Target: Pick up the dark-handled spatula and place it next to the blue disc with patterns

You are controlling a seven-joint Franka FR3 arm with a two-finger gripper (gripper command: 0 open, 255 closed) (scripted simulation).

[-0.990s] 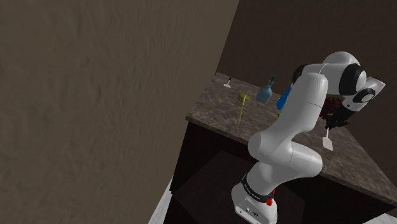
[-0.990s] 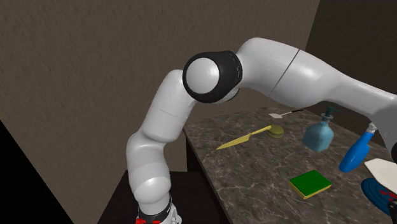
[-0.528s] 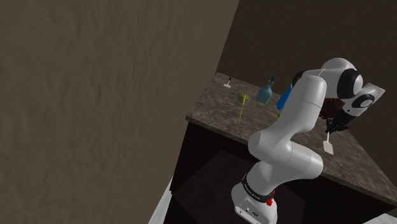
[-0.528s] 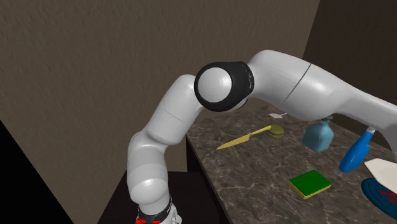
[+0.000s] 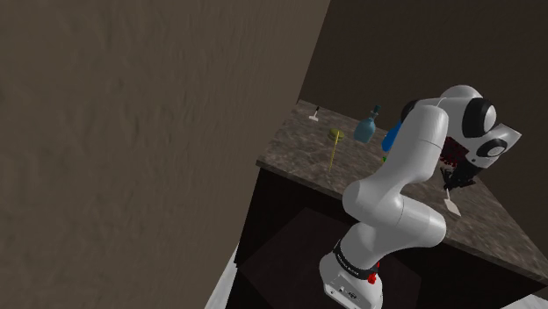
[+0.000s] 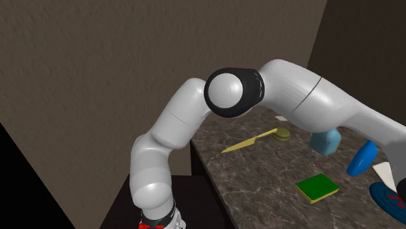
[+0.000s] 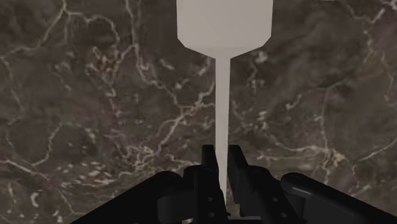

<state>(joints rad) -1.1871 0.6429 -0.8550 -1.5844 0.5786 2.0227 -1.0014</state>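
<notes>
Gripper [image 7: 219,160] nearly closed, pinching pale spatula [image 7: 224,25] by its thin shaft above veined counter [image 7: 95,95] | pickup done, I judge | left: set it beside blue disc [image 6: 388,199], release.

We see a white arm [image 6: 306,97] built of smooth, rounded tube links, with a broad black collar [image 6: 233,93] capping the joint between them. Its white foot [image 5: 347,290] carries a black band and small red marks. In the wrist view the all-black gripper [image 7: 220,153] ends in two narrow, flat-sided fingers [image 7: 207,172].
</notes>
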